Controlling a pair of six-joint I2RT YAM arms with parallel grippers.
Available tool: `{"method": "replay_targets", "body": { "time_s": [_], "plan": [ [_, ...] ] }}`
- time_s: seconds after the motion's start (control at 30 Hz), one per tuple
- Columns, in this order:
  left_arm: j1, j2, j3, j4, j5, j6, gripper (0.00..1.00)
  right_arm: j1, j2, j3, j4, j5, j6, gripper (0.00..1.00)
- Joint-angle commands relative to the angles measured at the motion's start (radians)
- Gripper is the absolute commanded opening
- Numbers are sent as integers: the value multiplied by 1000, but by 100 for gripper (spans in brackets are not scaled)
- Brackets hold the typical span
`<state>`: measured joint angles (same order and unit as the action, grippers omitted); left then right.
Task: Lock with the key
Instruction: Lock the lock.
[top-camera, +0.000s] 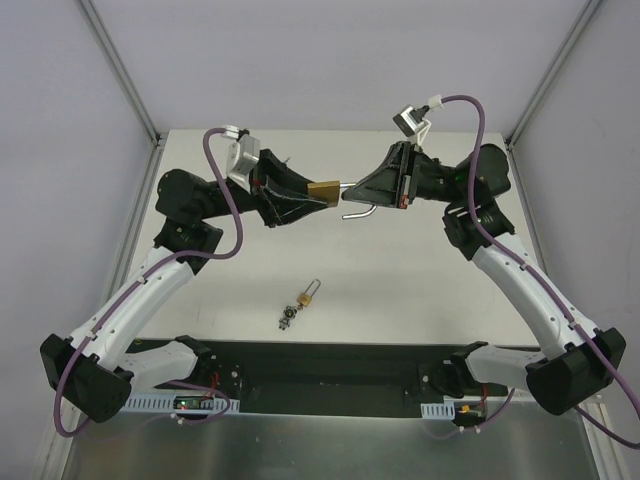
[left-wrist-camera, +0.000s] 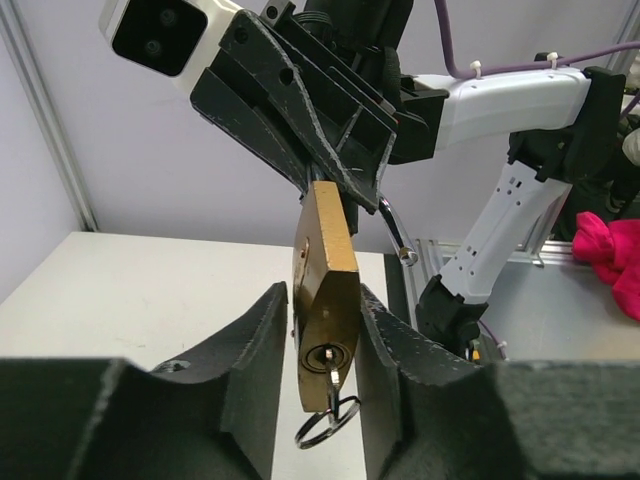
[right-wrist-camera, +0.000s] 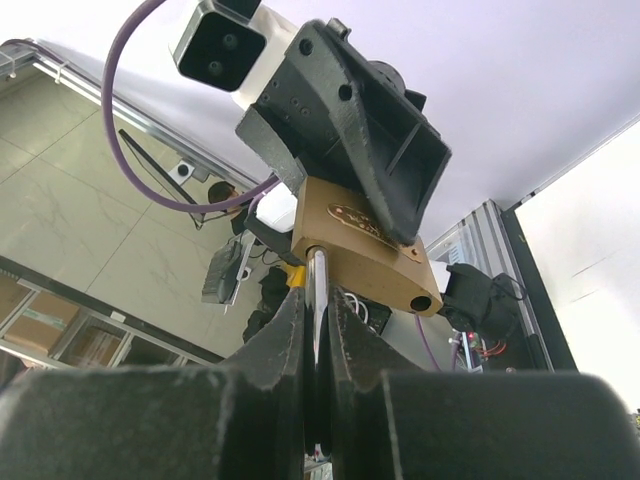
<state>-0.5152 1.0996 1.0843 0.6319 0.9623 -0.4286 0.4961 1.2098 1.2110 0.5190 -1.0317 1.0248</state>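
- Left gripper (left-wrist-camera: 325, 335), jaws narrow and clamped on the flat faces of the brass padlock (top-camera: 323, 189); holds it in mid-air, well above the table (top-camera: 400, 290), likely as a fixed anchor for the other arm.
- Spare key bunch (top-camera: 300, 300), or what looks like one, loose on the table below; plays no part at present.
- Key (left-wrist-camera: 330, 365) apparently seated in the keyway at the padlock's near end, key ring (left-wrist-camera: 322, 428) dangling; left reachable for a turn.
- Shackle (top-camera: 360, 210), open: one leg in the body, free end clear of its hole.
- Right gripper (right-wrist-camera: 315, 320), jaws nearly closed on the seated shackle leg; placed, probably, to swing and press the free end home.
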Motion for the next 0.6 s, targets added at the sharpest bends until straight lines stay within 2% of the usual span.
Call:
{"method": "replay_targets", "body": {
  "time_s": [0.0, 0.03, 0.13, 0.2, 0.27, 0.37, 0.4, 0.57],
  "plan": [
    [4, 6, 28, 54, 30, -10, 25, -2, -44, 21, 119, 25, 14, 1],
    [4, 8, 32, 52, 32, -12, 16, -1, -43, 21, 118, 25, 11, 0],
    [4, 14, 46, 37, 36, -13, 16, -1, -41, 12, 98, 24, -6, 1],
    [4, 20, 54, 19, 36, -13, 26, -1, -39, 4, 81, 19, -22, 1],
    [4, 23, 68, 0, 36, -10, 43, -1, -38, -4, 64, 18, -29, 1],
    [4, 37, 107, -104, 39, 22, 44, -1, -32, -5, 39, 7, -43, 1],
    [4, 51, 141, -192, 47, 52, 44, -1, -33, -4, 33, 4, -49, 0],
    [4, 77, 190, -337, 84, 99, 44, -5, -42, 1, -10, -1, -80, 0]
  ]
}}
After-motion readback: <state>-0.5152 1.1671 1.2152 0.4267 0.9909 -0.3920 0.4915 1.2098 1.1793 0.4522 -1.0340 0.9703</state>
